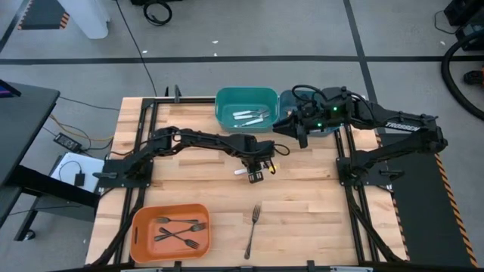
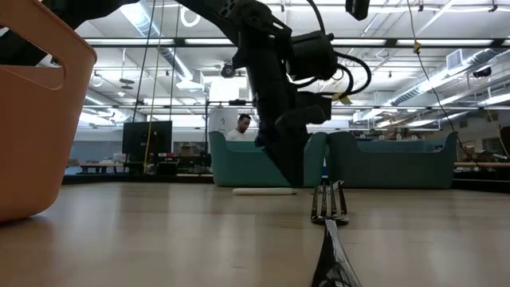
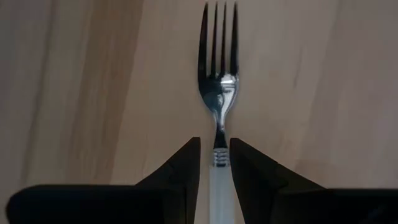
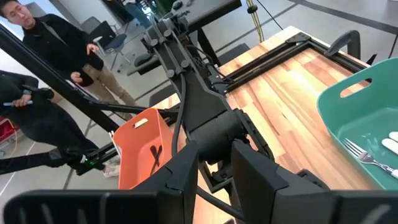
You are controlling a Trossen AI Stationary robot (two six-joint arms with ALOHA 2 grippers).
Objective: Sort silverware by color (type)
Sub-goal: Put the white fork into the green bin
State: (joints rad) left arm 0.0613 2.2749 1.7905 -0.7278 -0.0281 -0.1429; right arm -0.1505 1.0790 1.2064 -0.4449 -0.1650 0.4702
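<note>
We judge the white-handled fork [image 3: 217, 93] light, stiff and slick, so our left gripper [image 3: 214, 163] straddles its handle, fingers [image 3: 180, 171] parted, not yet clenched.

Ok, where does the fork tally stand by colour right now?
White-handled forks: about 4 (roughly 3 in the teal bin, 1 straddled by the left gripper)
Dark forks: about 4 (roughly 3 in the orange bin, 1 loose on the table)
Orange-handled: 0 visible
Total: about 8
</note>
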